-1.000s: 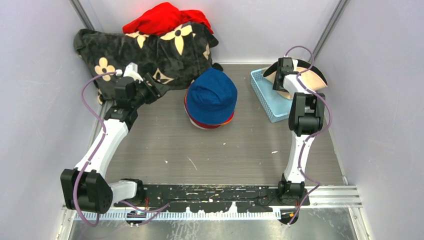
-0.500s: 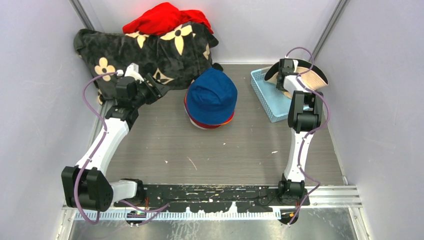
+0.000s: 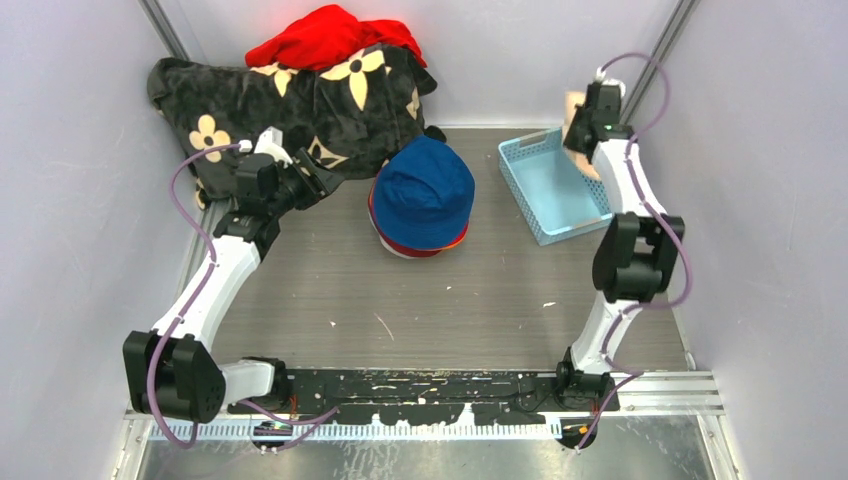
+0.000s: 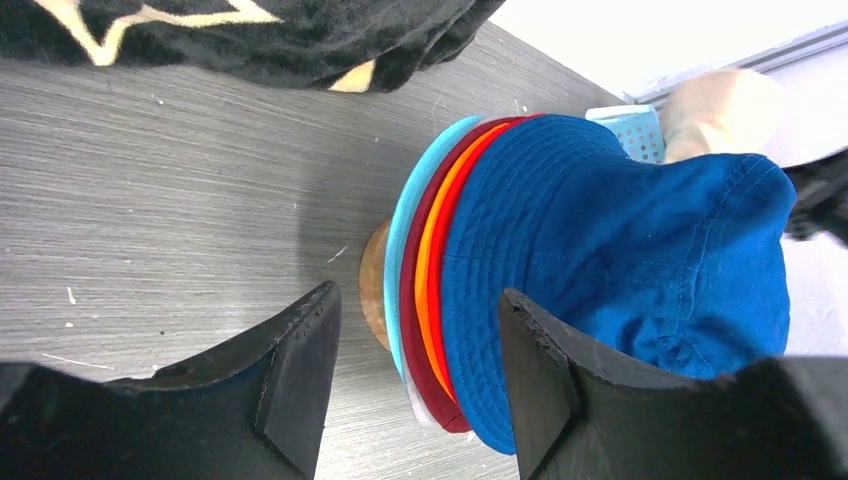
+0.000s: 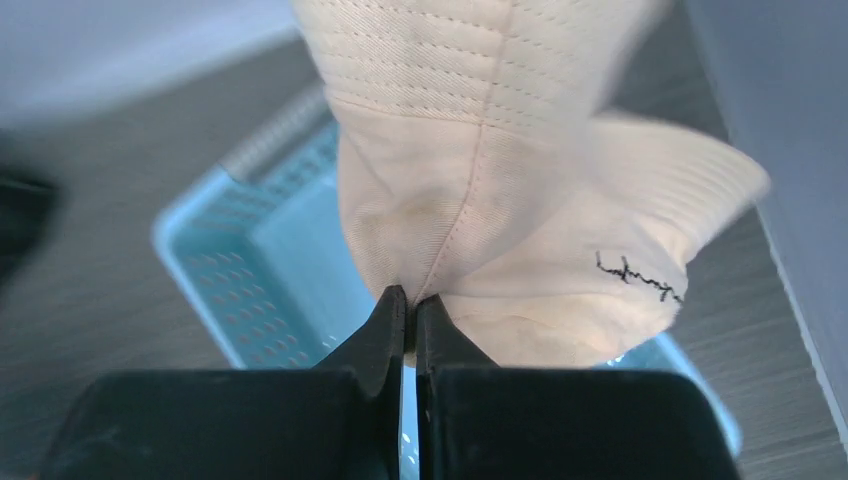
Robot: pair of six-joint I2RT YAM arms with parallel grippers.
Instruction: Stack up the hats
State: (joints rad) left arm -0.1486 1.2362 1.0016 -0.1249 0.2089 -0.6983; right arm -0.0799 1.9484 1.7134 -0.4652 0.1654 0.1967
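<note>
Stacking is mostly done: the hat stack (image 3: 422, 200), royal blue on top, is set mid-counter (image 3: 450, 300). One cream hat (image 5: 480, 150) is left, clenched in the right fingers (image 5: 385, 335) over the basket (image 3: 516, 185), far right. Beside the stack the left fingers (image 4: 300, 370) are spread, empty

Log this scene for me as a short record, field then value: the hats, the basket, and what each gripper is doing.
stack: blue hat on top; red, orange, maroon and teal brims under it
basket: light blue, right of stack
left gripper: open, holding nothing, beside stack
right gripper: shut on cream hat
cream hat: pinched by its cloth, hanging over basket
behind stack: black blanket, red cloth on it
</note>
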